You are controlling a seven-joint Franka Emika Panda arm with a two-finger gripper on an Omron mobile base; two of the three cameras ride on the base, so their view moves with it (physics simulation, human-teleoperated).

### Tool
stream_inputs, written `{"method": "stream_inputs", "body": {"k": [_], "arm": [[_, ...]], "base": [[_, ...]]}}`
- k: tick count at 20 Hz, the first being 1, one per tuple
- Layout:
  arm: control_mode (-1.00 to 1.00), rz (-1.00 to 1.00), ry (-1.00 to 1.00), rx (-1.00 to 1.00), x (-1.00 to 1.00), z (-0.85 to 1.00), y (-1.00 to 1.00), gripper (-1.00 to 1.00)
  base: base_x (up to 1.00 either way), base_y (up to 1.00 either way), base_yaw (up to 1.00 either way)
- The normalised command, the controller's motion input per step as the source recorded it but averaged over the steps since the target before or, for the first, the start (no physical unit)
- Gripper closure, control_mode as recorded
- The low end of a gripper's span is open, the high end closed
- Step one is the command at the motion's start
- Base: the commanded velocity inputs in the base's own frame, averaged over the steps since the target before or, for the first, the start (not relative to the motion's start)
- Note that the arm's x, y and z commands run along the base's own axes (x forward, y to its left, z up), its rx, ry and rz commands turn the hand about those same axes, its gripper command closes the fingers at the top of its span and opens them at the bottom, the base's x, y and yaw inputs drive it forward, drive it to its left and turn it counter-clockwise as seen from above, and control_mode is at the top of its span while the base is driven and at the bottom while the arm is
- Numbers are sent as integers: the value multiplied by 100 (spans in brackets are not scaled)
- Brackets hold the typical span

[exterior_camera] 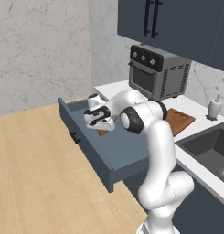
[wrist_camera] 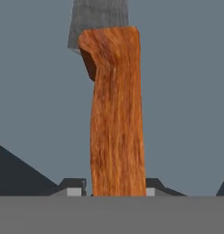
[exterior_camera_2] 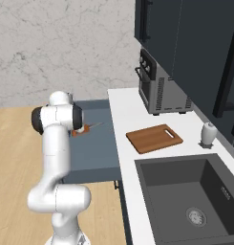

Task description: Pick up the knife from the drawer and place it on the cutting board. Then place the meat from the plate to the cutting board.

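Observation:
The drawer (exterior_camera: 118,153) (exterior_camera_2: 97,153) stands pulled out, dark slate-blue with a black bar handle on its front. My gripper (exterior_camera: 104,130) (wrist_camera: 114,187) reaches down into it. The knife (exterior_camera: 102,133) (exterior_camera_2: 80,132) (wrist_camera: 117,114) has an orange-red wooden handle and a short grey blade. Its handle is between my two fingertips (wrist_camera: 74,187) with a gap still on the left, so the gripper isn't shut on it yet. The blade points away from the hand. The reddish-brown cutting board (exterior_camera: 179,121) (exterior_camera_2: 154,138) lies bare on the white counter in front of the toaster oven. The meat and the plate are out of view.
A toaster oven (exterior_camera: 157,73) (exterior_camera_2: 161,88) stands at the back of the counter under dark wall cabinets. A dark sink (exterior_camera: 209,146) (exterior_camera_2: 190,196) is sunk into the counter beside the board, with a soap dispenser (exterior_camera: 215,107) (exterior_camera_2: 207,133) behind it.

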Motion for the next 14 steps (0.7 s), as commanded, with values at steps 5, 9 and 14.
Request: {"method": "stream_inputs", "body": {"k": [5, 9, 14], "arm": [[-100, -4, -11, 1, -51, 100, -31, 100], [-100, -5, -18, 1, -49, 100, -38, 100], [-100, -3, -15, 0, -70, 100, -71, 100]], "base": [[0, 0, 0], [0, 0, 0], [0, 0, 0]]}}
